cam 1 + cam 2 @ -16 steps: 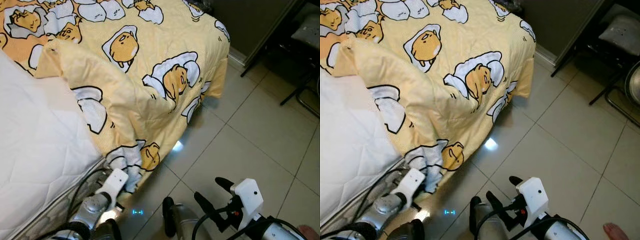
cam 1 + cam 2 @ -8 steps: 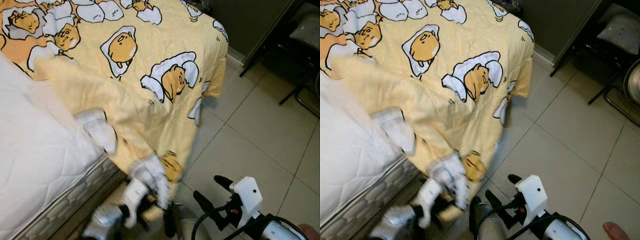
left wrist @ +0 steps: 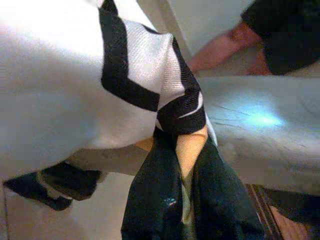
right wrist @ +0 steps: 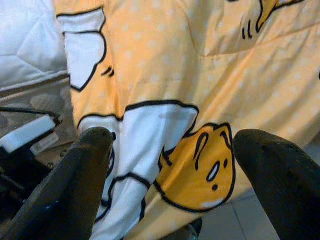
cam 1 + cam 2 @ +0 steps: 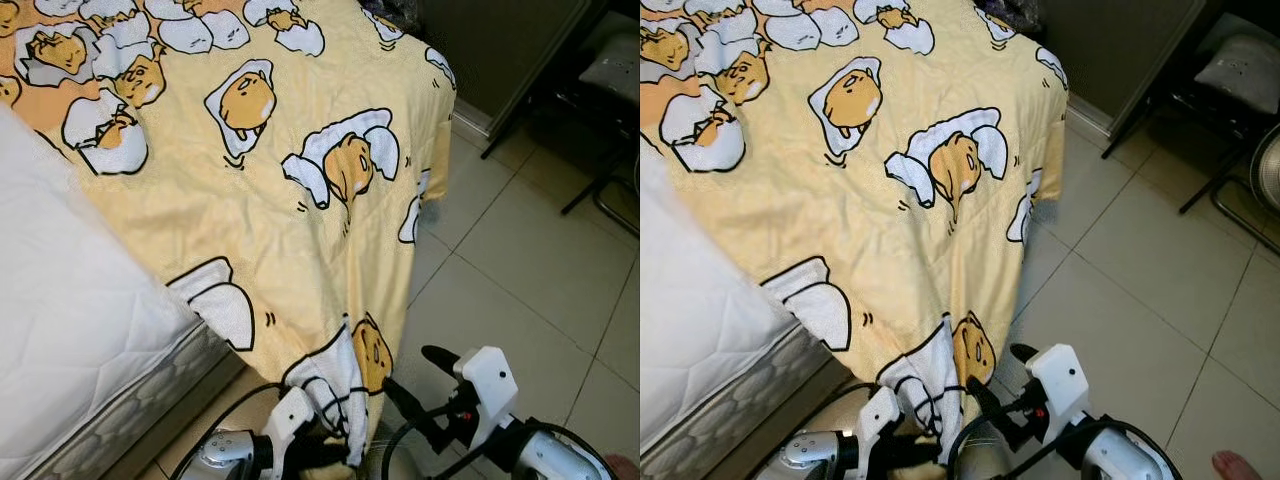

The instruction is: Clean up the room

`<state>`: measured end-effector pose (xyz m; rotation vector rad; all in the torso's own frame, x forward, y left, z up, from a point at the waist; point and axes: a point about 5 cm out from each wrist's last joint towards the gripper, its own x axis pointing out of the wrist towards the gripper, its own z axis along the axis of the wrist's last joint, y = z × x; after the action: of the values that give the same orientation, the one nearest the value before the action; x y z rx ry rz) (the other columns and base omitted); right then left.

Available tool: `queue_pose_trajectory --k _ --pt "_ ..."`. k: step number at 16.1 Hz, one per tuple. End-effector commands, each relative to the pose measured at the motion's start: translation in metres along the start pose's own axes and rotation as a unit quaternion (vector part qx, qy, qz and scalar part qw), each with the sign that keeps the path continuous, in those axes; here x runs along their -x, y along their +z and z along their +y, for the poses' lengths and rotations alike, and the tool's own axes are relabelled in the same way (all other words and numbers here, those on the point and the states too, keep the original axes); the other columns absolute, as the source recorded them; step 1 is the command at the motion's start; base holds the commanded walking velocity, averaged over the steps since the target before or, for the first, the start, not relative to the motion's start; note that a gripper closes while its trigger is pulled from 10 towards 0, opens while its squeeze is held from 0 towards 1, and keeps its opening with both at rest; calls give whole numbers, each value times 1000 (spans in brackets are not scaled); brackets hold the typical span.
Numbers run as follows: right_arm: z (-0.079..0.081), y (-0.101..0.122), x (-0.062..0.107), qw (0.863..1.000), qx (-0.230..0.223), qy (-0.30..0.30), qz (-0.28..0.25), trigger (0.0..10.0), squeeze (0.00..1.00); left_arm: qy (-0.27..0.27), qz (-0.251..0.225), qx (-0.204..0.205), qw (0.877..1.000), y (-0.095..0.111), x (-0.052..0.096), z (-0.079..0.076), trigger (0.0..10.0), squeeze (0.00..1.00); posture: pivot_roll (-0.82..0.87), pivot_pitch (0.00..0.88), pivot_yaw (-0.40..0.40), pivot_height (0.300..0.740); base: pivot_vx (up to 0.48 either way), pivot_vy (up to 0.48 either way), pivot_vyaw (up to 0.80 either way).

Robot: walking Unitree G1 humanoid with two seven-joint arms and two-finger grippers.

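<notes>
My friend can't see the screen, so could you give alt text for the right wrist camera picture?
Two black fingers of the robot's right gripper, spread wide apart, frame a yellow blanket printed with a cartoon egg-yolk character; neither touches it. The blanket hangs off a white quilted mattress toward the tiled floor.

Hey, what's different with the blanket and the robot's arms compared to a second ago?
The left gripper, shut on the yellow blanket corner, has pulled it off the mattress toward the robot, unfolding the flap so it hangs flat over the bed's edge. The right gripper stays open beside the hanging corner, over the tiled floor.
</notes>
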<state>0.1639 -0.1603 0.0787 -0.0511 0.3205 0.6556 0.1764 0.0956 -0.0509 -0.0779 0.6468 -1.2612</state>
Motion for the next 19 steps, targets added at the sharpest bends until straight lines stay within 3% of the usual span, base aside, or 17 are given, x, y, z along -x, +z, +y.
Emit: queue_pose_trajectory --k 1,5,10,13,16,17,18,19 --pt "0 -5 2 1000 -6 3 8 10000 0 -37 35 6 999 -14 -4 -13 0 0 -300 189 -82 736 0 0 0" --pt "-3 -3 1 1000 10 7 -3 10000 0 -43 45 9 998 -20 -8 -20 0 0 -297 181 -86 736 0 0 0" --pt "-1 9 9 997 51 64 -13 10000 0 -31 49 12 998 -20 -14 -21 0 0 -302 170 -89 736 0 0 0" --pt "-3 12 8 996 48 68 -15 10000 0 -21 40 9 999 -19 -9 -18 0 0 -301 167 -89 736 0 0 0" --pt "-1 10 9 997 37 66 -14 10000 0 25 55 -4 998 -19 -8 -11 157 0 -304 168 -83 736 0 0 0" --pt "0 10 9 997 33 62 -15 10000 0 51 63 0 997 -20 -5 -6 10000 114 -304 167 -81 736 0 0 0" --pt "0 10 9 997 33 62 -15 10000 0 51 63 3 997 -20 -5 -6 10000 114 -304 167 -81 736 0 0 0" --pt "0 9 10 998 31 59 -15 10000 0 49 64 4 997 -21 -6 -6 10000 1000 -300 169 -80 736 0 0 0"
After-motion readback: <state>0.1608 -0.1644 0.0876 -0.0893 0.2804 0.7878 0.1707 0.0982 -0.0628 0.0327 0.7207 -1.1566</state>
